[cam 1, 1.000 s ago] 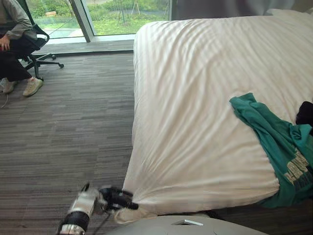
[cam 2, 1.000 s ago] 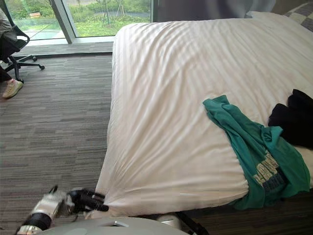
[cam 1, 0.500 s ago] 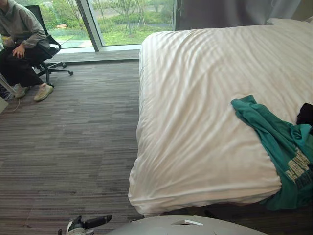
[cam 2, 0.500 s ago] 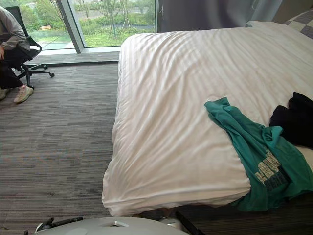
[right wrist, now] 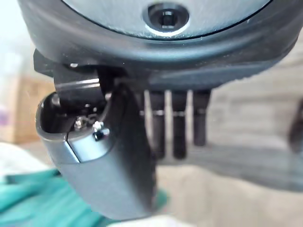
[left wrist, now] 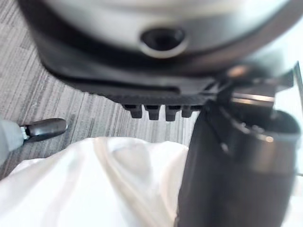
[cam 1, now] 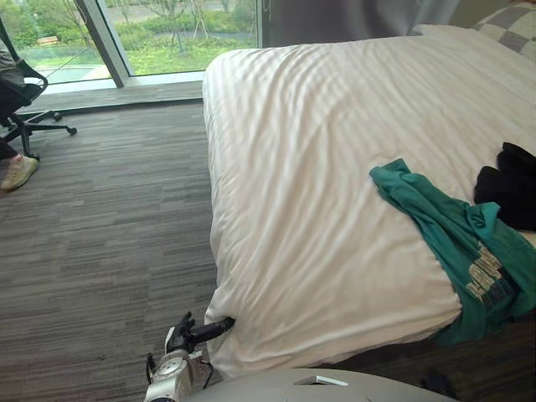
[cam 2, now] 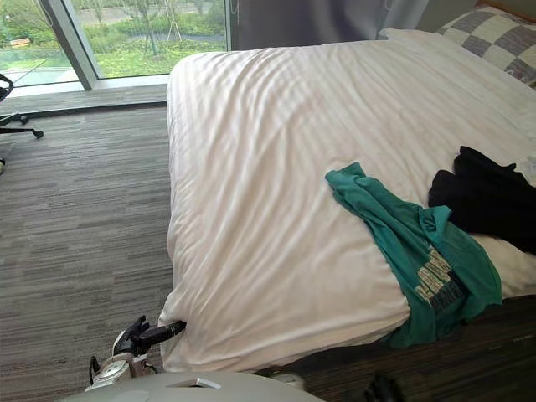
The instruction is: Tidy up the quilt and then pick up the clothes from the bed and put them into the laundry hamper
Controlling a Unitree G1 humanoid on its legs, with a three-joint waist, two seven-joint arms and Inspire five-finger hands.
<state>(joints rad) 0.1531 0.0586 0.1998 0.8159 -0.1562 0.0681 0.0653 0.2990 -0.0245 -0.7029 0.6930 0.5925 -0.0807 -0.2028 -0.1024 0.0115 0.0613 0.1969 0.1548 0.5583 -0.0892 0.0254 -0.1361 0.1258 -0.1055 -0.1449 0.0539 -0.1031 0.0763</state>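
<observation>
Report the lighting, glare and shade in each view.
Left eye view: daylight from the window lights the quilt, soft shade in its folds. Left wrist view: the quilt shows bright white past dark left robot hand. Right wrist view: right robot hand dark against pale surroundings.

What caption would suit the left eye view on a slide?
Left robot hand at a corner of the white quilt; green shirt and black garment lie on top.

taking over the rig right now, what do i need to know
Left hand: open, at the quilt's near left corner, gripping nothing.
Right hand: open, empty, over the floor just short of the teal shirt.
Teal shirt and black garment lie on the quilt's right side.
Done: quilt spread mostly flat.
Left: finish that corner, then clear both garments off the bed.
</observation>
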